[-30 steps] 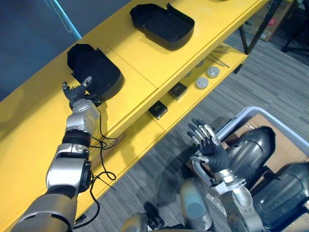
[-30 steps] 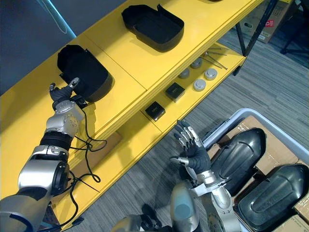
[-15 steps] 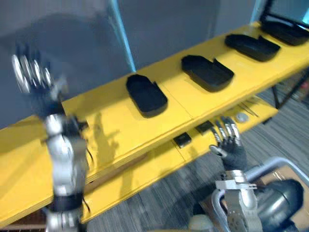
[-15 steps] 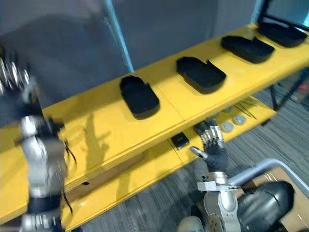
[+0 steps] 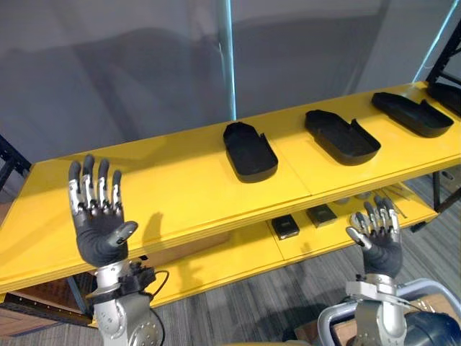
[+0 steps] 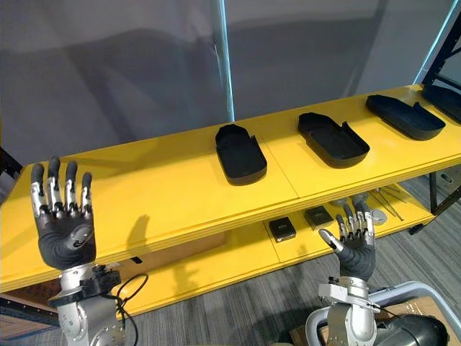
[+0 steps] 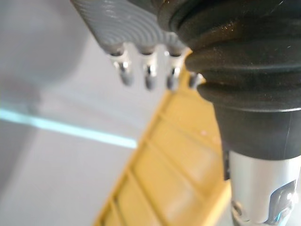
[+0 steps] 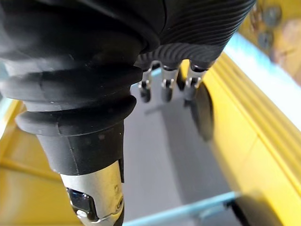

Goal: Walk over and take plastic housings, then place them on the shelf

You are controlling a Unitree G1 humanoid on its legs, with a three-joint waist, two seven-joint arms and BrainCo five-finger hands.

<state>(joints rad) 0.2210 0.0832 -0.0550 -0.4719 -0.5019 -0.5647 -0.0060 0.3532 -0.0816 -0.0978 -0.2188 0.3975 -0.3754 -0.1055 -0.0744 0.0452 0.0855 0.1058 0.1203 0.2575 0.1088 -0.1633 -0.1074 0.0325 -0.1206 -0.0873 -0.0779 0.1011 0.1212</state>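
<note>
On the top board of the yellow shelf (image 5: 180, 189) the black plastic housings (image 5: 342, 135) lie in a row toward the right end. The nearest housing (image 5: 250, 150) has its long axis from back edge to front edge. Our left hand (image 5: 97, 220) is raised before the left part of the front edge, and our right hand (image 5: 377, 236) is below that edge near the right end. Both have straight, spread fingers and hold nothing. We judge the next housing comes from what looks like a bin (image 5: 328, 317) beside our right arm, so the right hand is nearer. Our right wrist view adds the fingers (image 8: 164, 88) seen from behind, along the shelf edge.
</note>
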